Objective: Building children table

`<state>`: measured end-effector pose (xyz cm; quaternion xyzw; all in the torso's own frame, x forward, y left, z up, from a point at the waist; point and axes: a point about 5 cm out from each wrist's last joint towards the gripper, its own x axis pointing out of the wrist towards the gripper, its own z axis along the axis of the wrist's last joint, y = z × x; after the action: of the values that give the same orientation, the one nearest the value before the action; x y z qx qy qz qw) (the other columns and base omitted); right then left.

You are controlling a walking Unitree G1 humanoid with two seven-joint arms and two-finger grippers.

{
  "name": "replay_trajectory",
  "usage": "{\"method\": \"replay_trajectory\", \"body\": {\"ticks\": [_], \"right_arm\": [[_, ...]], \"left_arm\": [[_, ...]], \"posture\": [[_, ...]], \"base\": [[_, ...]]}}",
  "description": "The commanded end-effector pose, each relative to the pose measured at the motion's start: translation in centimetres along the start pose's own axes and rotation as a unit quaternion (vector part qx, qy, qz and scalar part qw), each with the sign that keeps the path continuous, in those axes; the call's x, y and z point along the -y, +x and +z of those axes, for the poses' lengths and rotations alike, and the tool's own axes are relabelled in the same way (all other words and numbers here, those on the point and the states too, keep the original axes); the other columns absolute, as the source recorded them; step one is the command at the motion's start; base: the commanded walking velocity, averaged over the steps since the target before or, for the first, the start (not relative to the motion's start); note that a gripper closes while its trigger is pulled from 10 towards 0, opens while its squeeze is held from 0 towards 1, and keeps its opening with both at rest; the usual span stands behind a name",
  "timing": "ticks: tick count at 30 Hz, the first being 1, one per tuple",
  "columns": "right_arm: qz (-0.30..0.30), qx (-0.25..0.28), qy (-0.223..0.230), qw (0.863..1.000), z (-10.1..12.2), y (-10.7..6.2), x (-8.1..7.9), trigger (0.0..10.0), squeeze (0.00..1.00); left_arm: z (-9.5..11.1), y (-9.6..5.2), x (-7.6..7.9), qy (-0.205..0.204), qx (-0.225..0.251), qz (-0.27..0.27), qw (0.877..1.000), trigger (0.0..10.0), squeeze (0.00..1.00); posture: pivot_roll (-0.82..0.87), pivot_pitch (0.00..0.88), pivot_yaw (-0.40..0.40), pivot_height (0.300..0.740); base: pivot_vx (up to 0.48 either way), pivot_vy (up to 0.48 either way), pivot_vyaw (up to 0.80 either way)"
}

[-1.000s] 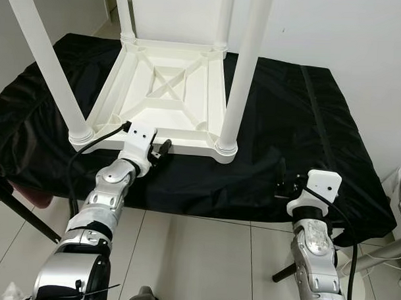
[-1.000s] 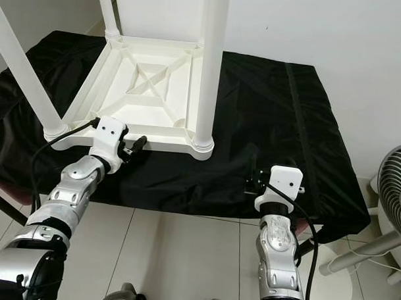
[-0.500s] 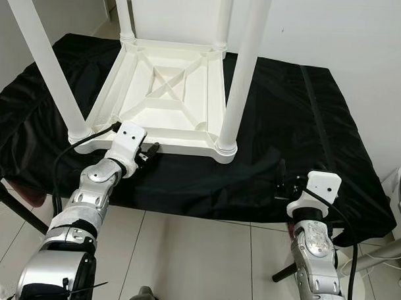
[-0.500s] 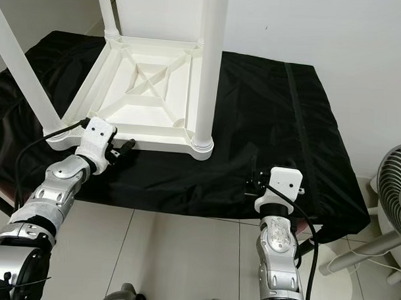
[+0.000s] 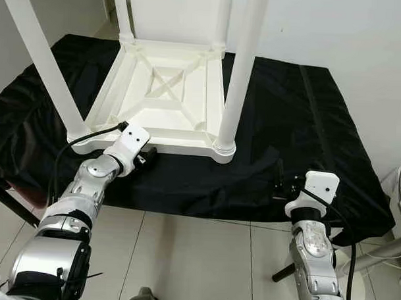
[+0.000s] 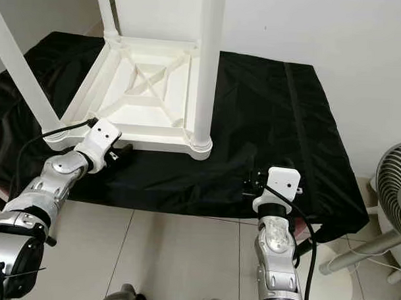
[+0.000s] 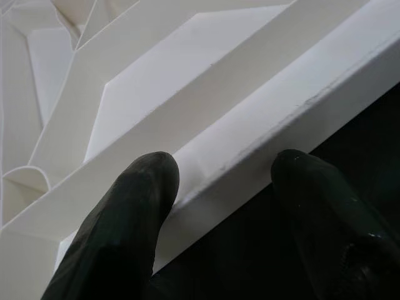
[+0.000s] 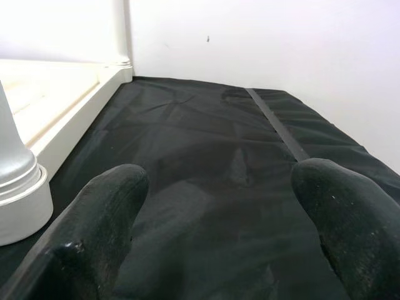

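Care with the near rim matters: the white plastic children's table lies upside down on the black cloth-covered table, 4 legs up. Left gripper, arm stretched forward, straddles that rim with fingers apart, not yet closed; it should seat deeper before squeezing. Right gripper hovers wide open above the cloth, forearm about level.

Bright, even, sharp indoor light
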<state>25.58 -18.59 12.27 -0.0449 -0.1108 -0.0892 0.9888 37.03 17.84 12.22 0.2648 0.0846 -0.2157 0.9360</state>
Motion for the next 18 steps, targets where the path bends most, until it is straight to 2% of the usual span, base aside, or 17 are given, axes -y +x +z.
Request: {"method": "replay_trajectory", "body": {"ticks": [1, 6, 8, 10, 12, 18], "right_arm": [[-0.010, -0.001, 0.000, 1.000, 0.0, -0.1, 0.2, 10.0, 0.00], [-0.012, 0.000, 0.000, 1.000, 0.0, -0.1, 0.2, 10.0, 0.00], [-0.015, 0.000, 0.002, 1.000, 0.0, -0.1, 0.2, 10.0, 0.00], [-0.015, 0.000, 0.002, 1.000, 0.0, -0.1, 0.2, 10.0, 0.00], [-0.015, -0.002, 0.004, 1.000, -0.1, -0.2, 0.0, 10.0, 0.00], [-0.010, -0.003, 0.007, 1.000, -0.1, 0.0, -0.3, 10.0, 0.00]], "left_arm": [[-0.3, -0.2, -2.1, 0.016, -0.029, 0.132, 0.991, 10.0, 0.00], [-0.1, -0.4, -2.9, 0.026, -0.033, 0.145, 0.989, 10.0, 0.00], [-0.4, -0.8, -4.0, 0.035, -0.043, 0.164, 0.985, 10.0, 0.00], [-0.4, -0.8, -4.0, 0.035, -0.043, 0.164, 0.985, 10.0, 0.00], [-0.8, -1.5, -5.3, 0.039, -0.060, 0.192, 0.979, 10.0, 0.00], [-0.9, -1.7, -5.9, 0.032, -0.063, 0.217, 0.974, 10.0, 0.00]], "posture": [[0.02, 0.012, 0.012, 0.740], [0.02, 0.014, 0.015, 0.740], [0.02, 0.016, 0.019, 0.740], [0.02, 0.016, 0.019, 0.740], [0.03, 0.019, 0.015, 0.740], [0.04, 0.018, 0.008, 0.740]], "base": [[0.000, 0.000, 0.00], [0.000, 0.000, 0.00], [0.000, 0.000, 0.00], [0.000, 0.000, 0.00], [0.000, 0.000, 0.00], [0.000, 0.000, 0.00]]}}
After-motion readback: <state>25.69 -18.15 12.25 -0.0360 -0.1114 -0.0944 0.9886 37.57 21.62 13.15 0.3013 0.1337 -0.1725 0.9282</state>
